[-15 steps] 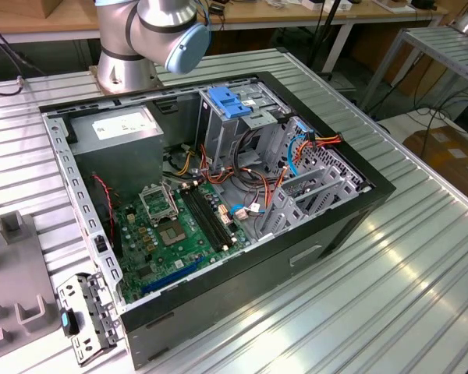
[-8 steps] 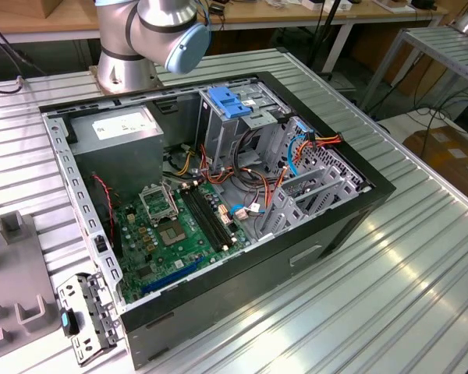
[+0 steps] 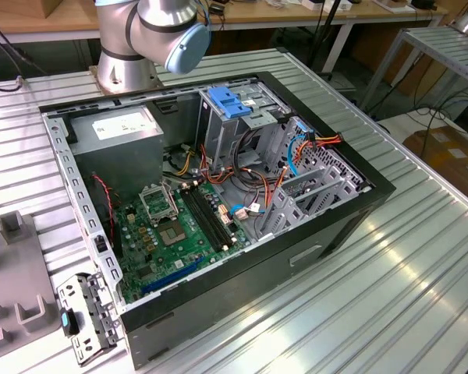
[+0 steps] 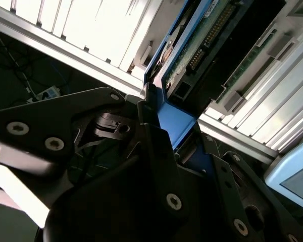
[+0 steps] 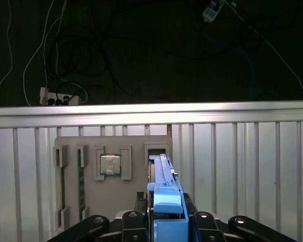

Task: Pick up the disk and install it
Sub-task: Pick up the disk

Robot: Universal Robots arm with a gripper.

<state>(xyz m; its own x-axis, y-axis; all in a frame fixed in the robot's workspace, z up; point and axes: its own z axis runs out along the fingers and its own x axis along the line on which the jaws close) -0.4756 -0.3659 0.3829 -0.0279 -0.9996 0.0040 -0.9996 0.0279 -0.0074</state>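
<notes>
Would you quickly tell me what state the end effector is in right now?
The end effector is closed, holding the disk on edge.

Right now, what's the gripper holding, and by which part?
The gripper is shut on the disk, clamping the blue end tab of its carrier between the fingers, as seen in both wrist views.

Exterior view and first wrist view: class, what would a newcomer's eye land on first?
The open computer case with its green motherboard sits mid-table in the exterior view. In the first wrist view, the gripper clasps the disk, blue-railed and on edge, at a grey tray.
</notes>
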